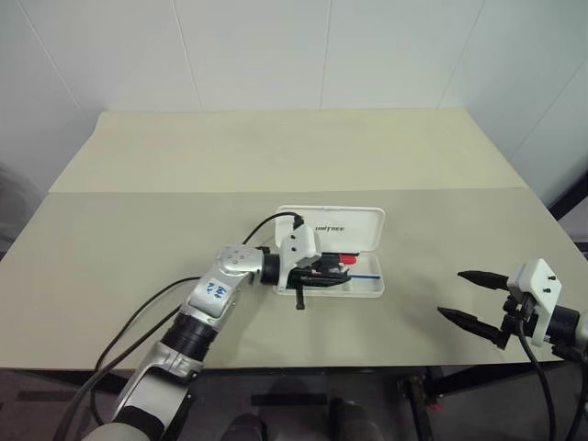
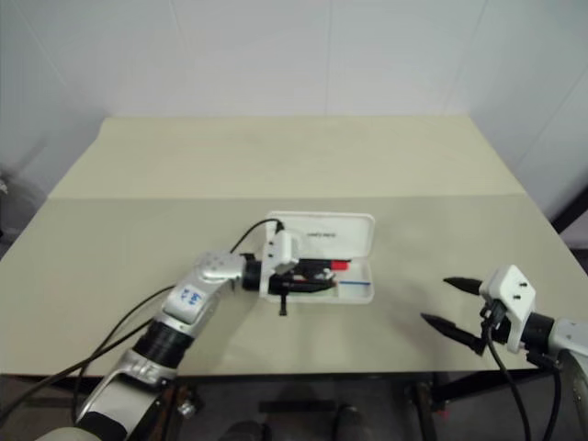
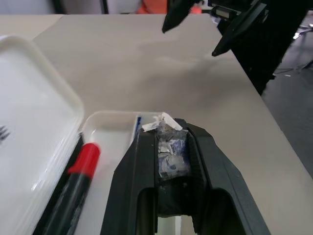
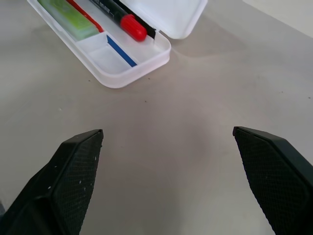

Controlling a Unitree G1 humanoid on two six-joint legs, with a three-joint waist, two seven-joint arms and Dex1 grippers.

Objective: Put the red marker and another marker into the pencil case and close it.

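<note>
The pencil case (image 1: 354, 241) lay open on the counter (image 1: 184, 202), its lid raised toward the far side. The red marker (image 4: 128, 22) rested inside the tray along the hinge side; the green highlighter (image 4: 68, 17) lay beside it in the same tray. The left gripper (image 1: 322, 273) was positioned over the tray's near-left portion, its fingers (image 3: 132, 186) set narrow. The right gripper (image 1: 470, 296) hovered over bare counter, well apart from the case, fingers (image 4: 73, 171) spread wide and empty.
</note>
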